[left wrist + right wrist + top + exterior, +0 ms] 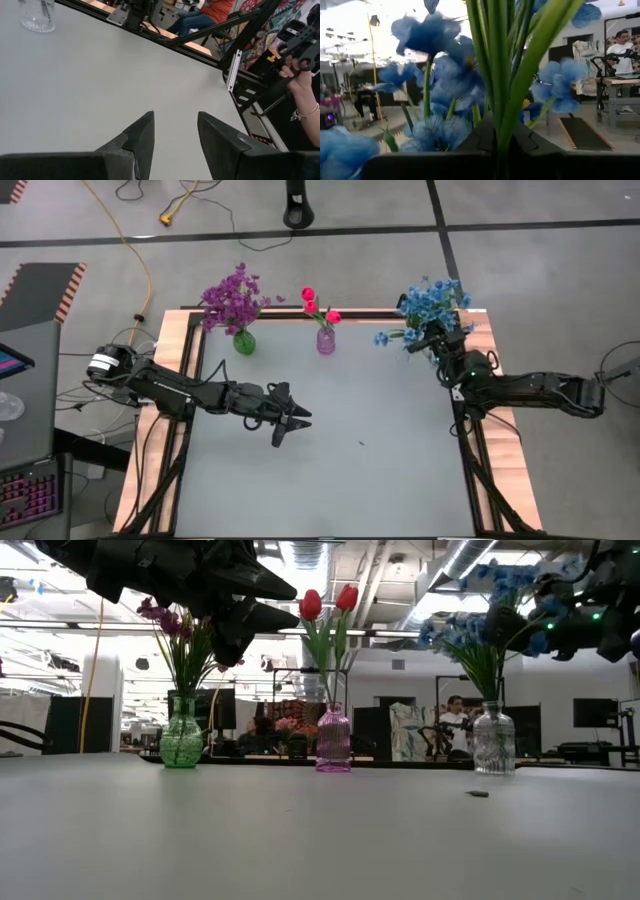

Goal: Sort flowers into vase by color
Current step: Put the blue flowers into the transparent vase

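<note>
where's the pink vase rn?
The pink vase stands at the table's far edge in the high view, holding the red buds, between the green vase on its left and the blue flowers on its right.

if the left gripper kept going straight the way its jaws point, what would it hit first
Probably nothing on the table. The left gripper, jaws open, points across bare tabletop toward the right side rail. That rail looks like the first thing in line, though depth is hard to judge. The clear vase sits well off that line.
</note>
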